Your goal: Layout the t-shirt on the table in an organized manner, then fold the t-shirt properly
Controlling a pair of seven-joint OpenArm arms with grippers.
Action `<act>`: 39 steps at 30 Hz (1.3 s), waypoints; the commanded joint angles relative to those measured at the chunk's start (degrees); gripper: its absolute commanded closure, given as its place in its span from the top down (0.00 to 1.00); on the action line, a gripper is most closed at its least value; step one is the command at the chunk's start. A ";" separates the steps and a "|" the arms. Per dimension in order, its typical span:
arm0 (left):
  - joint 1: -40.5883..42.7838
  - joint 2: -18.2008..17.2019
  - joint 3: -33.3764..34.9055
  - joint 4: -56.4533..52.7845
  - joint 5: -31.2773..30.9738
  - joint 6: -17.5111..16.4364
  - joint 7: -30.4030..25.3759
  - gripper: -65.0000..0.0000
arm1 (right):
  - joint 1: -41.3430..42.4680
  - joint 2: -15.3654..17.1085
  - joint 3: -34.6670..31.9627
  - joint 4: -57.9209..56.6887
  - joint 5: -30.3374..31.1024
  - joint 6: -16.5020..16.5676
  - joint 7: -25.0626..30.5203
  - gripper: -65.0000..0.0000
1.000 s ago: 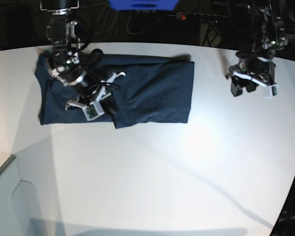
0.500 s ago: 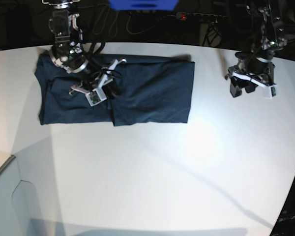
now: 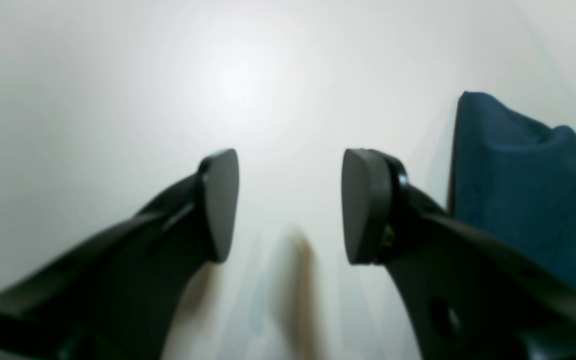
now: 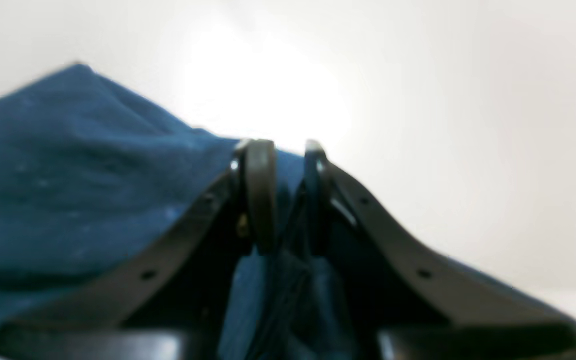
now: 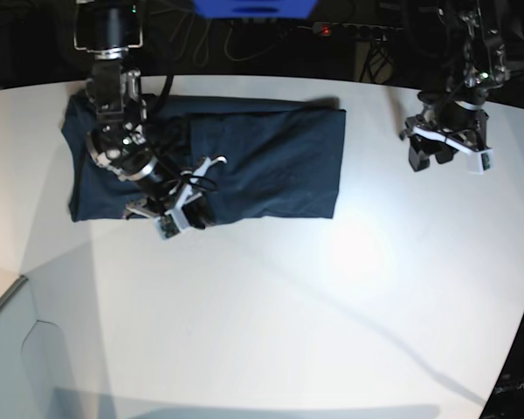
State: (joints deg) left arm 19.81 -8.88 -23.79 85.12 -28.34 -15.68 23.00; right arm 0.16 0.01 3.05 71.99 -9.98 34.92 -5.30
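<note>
There is one navy t-shirt, one white table and two robot arms, each with one gripper: the left gripper and the right gripper.

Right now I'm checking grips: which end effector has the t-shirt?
The right end effector, its jaws pinching the t-shirt. The left end effector is open over bare table.

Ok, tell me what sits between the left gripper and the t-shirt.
Nothing: in the base view only bare table separates the open left gripper from the t-shirt.
</note>
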 commanded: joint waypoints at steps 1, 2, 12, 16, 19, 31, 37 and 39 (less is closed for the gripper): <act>-0.08 -0.57 -0.16 0.99 -0.45 -0.45 -1.16 0.49 | 1.64 0.03 0.16 -0.91 0.97 0.29 1.48 0.14; -0.08 -0.57 -0.16 0.99 -0.45 -0.45 -1.16 0.49 | 2.43 0.03 0.34 -2.93 0.97 0.29 1.56 0.14; -0.43 -0.65 -0.16 0.99 -0.45 -0.45 -1.07 0.49 | 3.75 2.58 3.76 -4.16 0.97 0.29 1.48 0.15; -0.43 -0.74 -0.16 0.99 -0.45 -0.45 -1.07 0.49 | 0.76 2.41 9.13 4.81 0.97 0.29 1.04 0.15; -0.52 -0.83 -0.16 0.99 -0.45 -0.45 -1.07 0.49 | -1.79 2.67 12.29 8.59 0.97 0.29 1.04 0.15; -2.45 -0.65 -0.08 0.90 -0.45 -0.45 -0.89 0.49 | -5.04 2.85 29.52 5.77 0.88 0.29 0.95 0.51; -2.45 -0.57 0.19 0.99 -0.54 -0.45 -0.98 0.49 | -7.07 2.85 30.84 4.89 0.88 0.29 0.95 0.64; -2.45 -0.57 0.10 0.99 -0.54 -0.45 -0.98 0.49 | -7.07 2.58 31.10 4.81 0.88 0.29 0.95 0.64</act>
State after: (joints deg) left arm 17.56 -8.93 -23.53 85.12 -28.36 -15.68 23.35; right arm -7.66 2.02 34.06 75.81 -10.09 34.94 -6.07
